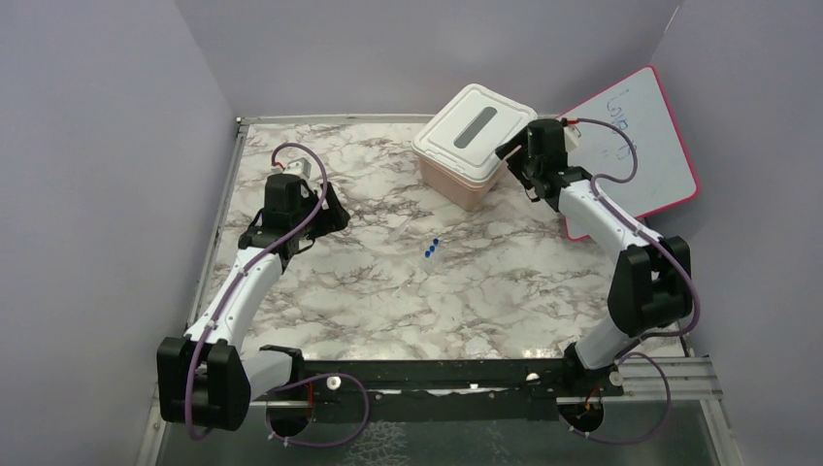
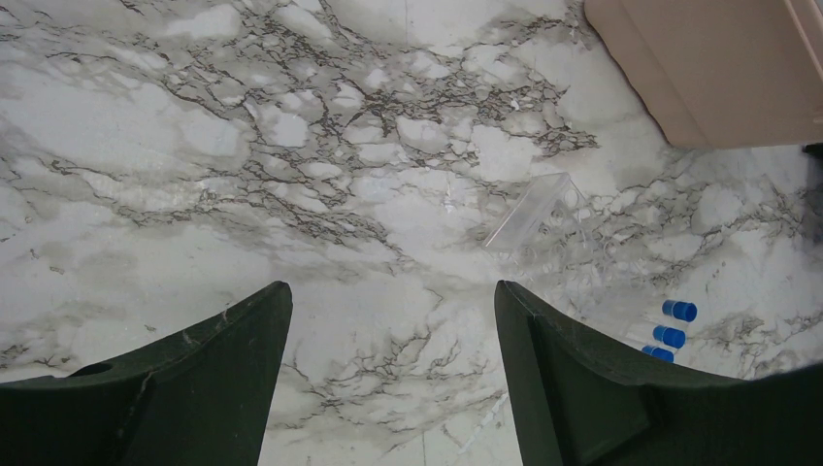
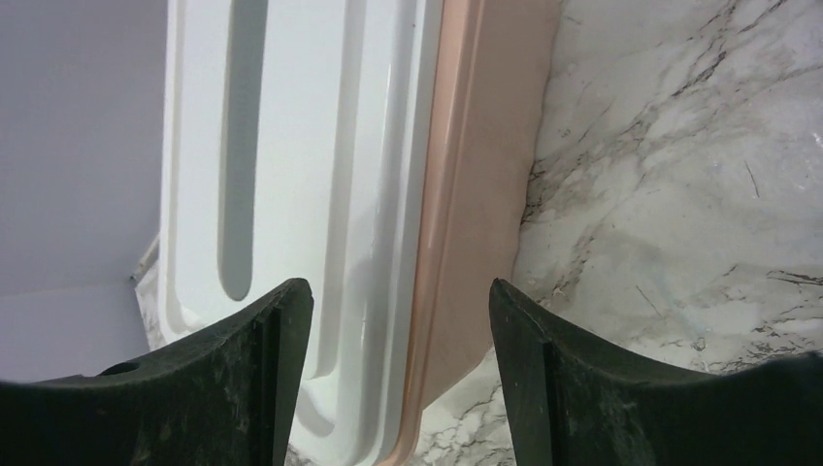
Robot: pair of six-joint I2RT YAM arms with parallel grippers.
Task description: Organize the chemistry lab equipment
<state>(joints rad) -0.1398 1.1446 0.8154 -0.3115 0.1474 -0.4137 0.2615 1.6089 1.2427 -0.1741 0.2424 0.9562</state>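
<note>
Tiny blue-tipped pieces (image 1: 432, 248), three in a short row, lie near the middle of the marble tabletop (image 1: 388, 301). In the left wrist view they sit just beside the right finger, and a clear plastic piece (image 2: 532, 212) lies flat between them and the pink bin (image 1: 458, 186). The left gripper (image 2: 388, 291) hovers over bare marble with its jaws apart, holding nothing. The right gripper (image 3: 398, 286), jaws also apart and empty, straddles the bin's edge where the white lid (image 1: 456, 146) meets the pink wall. A whiteboard (image 1: 650, 155) leans behind it.
</note>
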